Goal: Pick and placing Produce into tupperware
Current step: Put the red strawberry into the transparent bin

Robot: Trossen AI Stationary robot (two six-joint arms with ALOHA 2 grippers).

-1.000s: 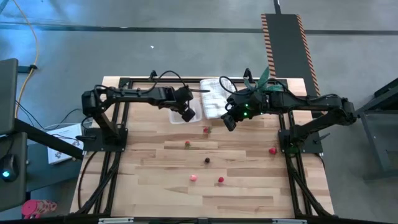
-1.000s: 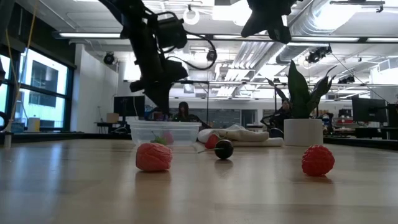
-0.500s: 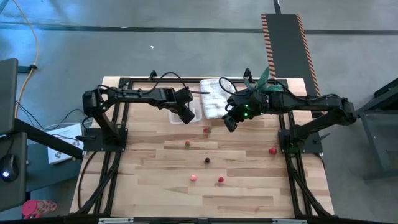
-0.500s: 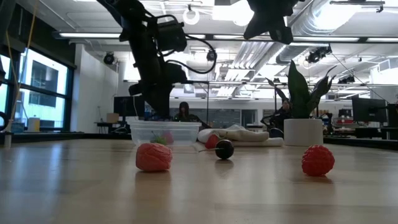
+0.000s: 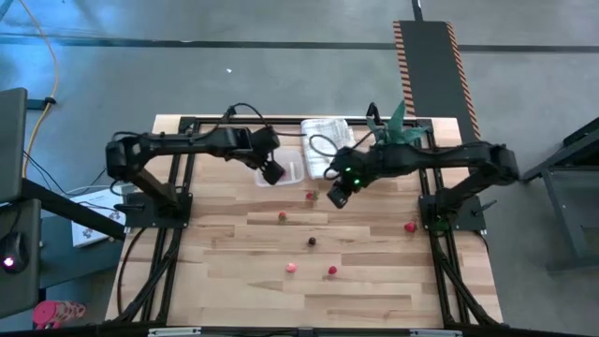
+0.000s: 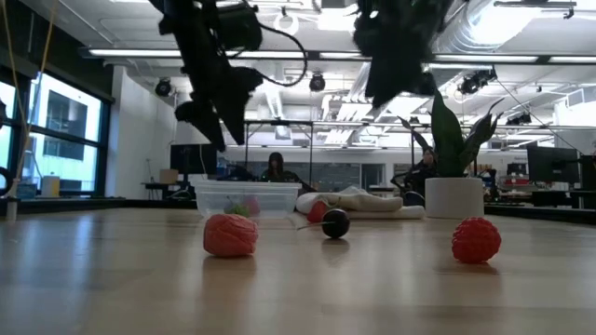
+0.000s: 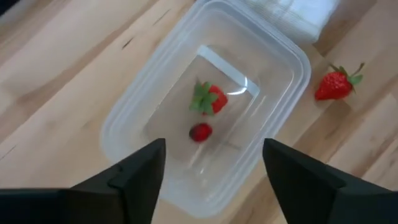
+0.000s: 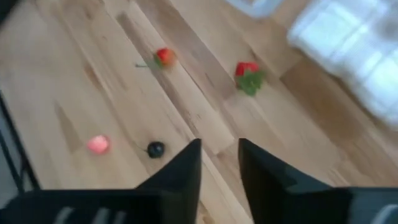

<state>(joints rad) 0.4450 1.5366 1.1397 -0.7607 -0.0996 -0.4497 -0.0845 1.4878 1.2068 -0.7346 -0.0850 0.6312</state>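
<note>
So there are four cameras. The high one sits overhead, looking straight down, far enough to fit the whole table point(image 5: 374, 281) plus floor around it. The low one is right at tabletop level, looking across the wood into the room, so the nearest raspberry point(image 6: 230, 234) looks huge. The left wrist cam looks down close over the tub point(image 7: 124, 118), with its own fingers point(image 7: 134, 177) at the picture's edge. The right wrist cam looks from higher up at the loose berries. It shares the dark berry point(image 8: 155, 149) with the high and low views, and all four catch the tub or the towel point(image 8: 354, 43).
</note>
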